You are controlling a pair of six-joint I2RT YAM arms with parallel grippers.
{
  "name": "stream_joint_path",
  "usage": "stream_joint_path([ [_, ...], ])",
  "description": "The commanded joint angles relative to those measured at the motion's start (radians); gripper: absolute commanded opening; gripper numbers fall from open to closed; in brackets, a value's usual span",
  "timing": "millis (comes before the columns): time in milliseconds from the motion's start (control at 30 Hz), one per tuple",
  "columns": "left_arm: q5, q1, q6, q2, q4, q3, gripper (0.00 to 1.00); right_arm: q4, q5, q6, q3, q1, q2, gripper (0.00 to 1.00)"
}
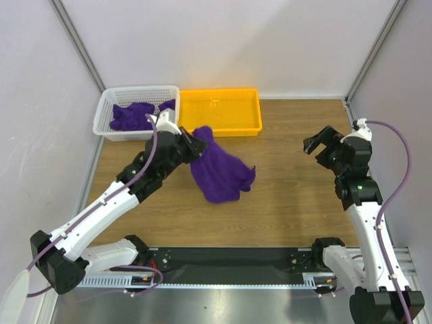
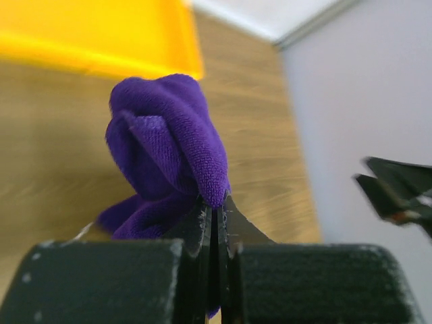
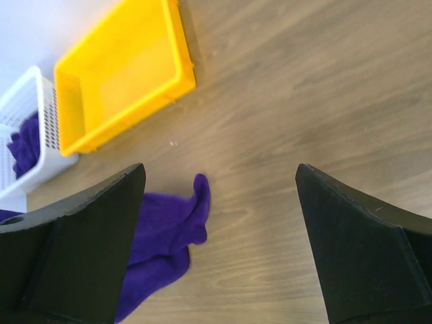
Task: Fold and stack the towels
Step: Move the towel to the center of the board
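Note:
My left gripper (image 1: 200,144) is shut on one end of a deep purple towel (image 1: 219,172). The towel hangs from it in a crumpled bunch, its lower part resting on the wooden table. In the left wrist view the towel (image 2: 169,145) bulges just past my shut fingertips (image 2: 214,206). More purple towels (image 1: 131,116) lie in the white basket (image 1: 108,108) at the back left. My right gripper (image 1: 322,142) is open and empty, held above the table at the right. In the right wrist view the towel's edge (image 3: 169,229) shows at the lower left.
A yellow tray (image 1: 220,125) stands at the back centre next to the white basket, and shows in the right wrist view (image 3: 121,74). Grey walls close in the table on the left, back and right. A black rail (image 1: 229,260) runs along the near edge.

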Motion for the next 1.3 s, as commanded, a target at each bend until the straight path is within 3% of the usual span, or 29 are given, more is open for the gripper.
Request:
stream_joint_path([
  [0,-0.173,0.015,-0.072,-0.058,-0.074,-0.065,0.00,0.051,-0.088,0.020,-0.047,0.000,0.006,1.00],
  [200,-0.295,0.097,-0.105,-0.137,-0.167,-0.249,0.00,0.131,-0.191,0.065,-0.123,0.018,0.061,1.00],
  [367,-0.318,0.179,-0.159,-0.198,-0.199,-0.384,0.11,0.168,-0.217,0.060,-0.139,0.080,0.132,1.00],
  [467,-0.363,0.188,-0.185,-0.236,-0.214,-0.473,0.28,0.194,-0.194,0.034,-0.137,0.149,0.182,1.00],
  [567,-0.392,0.209,-0.245,-0.258,-0.280,-0.497,0.70,0.225,-0.174,0.022,-0.134,0.215,0.251,1.00],
  [600,-0.395,0.217,-0.284,-0.261,-0.335,-0.501,0.92,0.237,-0.165,0.023,-0.133,0.233,0.270,1.00],
  [633,-0.395,0.228,-0.294,-0.264,-0.358,-0.501,0.99,0.241,-0.163,0.023,-0.128,0.257,0.314,0.99],
  [800,-0.371,0.311,-0.245,-0.264,-0.389,-0.492,1.00,0.246,-0.147,-0.009,-0.061,0.350,0.465,0.95],
  [1000,-0.214,0.444,-0.064,-0.192,-0.186,-0.497,1.00,0.242,-0.131,-0.030,0.069,0.414,0.685,0.91],
  [1267,-0.099,0.519,0.051,0.067,-0.085,-0.406,1.00,0.266,-0.148,-0.003,0.151,0.425,0.834,0.81],
])
